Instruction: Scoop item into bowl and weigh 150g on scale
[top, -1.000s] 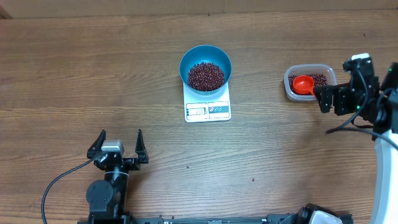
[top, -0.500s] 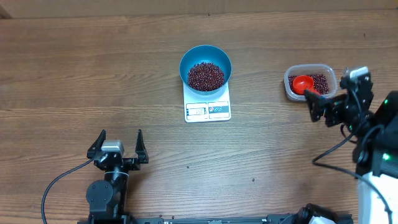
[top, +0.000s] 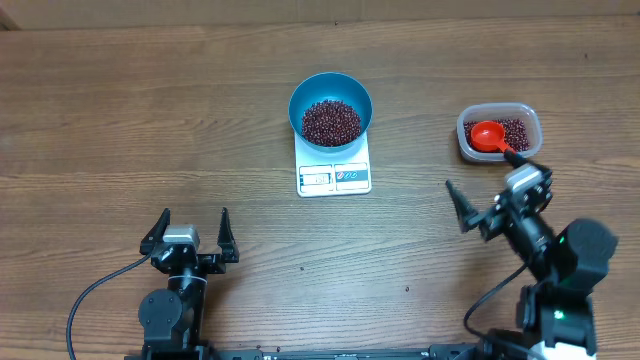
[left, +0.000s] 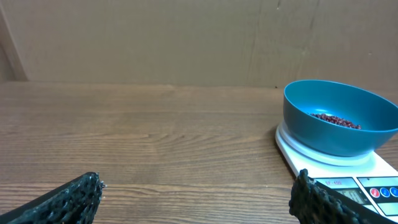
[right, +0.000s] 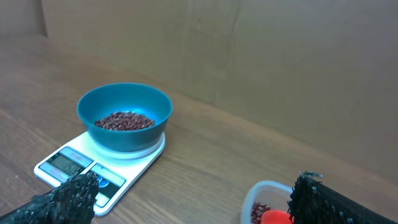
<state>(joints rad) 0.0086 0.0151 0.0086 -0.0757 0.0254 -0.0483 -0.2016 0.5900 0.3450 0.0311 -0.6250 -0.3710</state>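
Observation:
The blue bowl (top: 331, 92) stands on the white scale (top: 334, 172) at the table's middle, with a heap of dark red-brown beans (top: 331, 122) in it. My left gripper (top: 193, 228) is open near the front edge, well short of the scale, with nothing between its fingers. My right gripper (top: 489, 188) is open just in front of the clear tub, apart from it and empty. In the left wrist view the bowl (left: 339, 124) and scale (left: 336, 167) lie ahead on the right. The right wrist view shows the bowl (right: 124, 102) with beans (right: 124, 121) on the scale (right: 93, 163).
A clear plastic tub (top: 499, 110) at the right holds more beans and a red scoop (top: 487, 136); the tub (right: 264, 196) and scoop (right: 275, 218) sit low in the right wrist view. A cardboard wall runs along the table's far edge.
My right arm has drawn back from the far right beside the tub, toward the front and left, and now faces the far wall, between the scale and the tub. The left arm, bowl and scoop have not moved.

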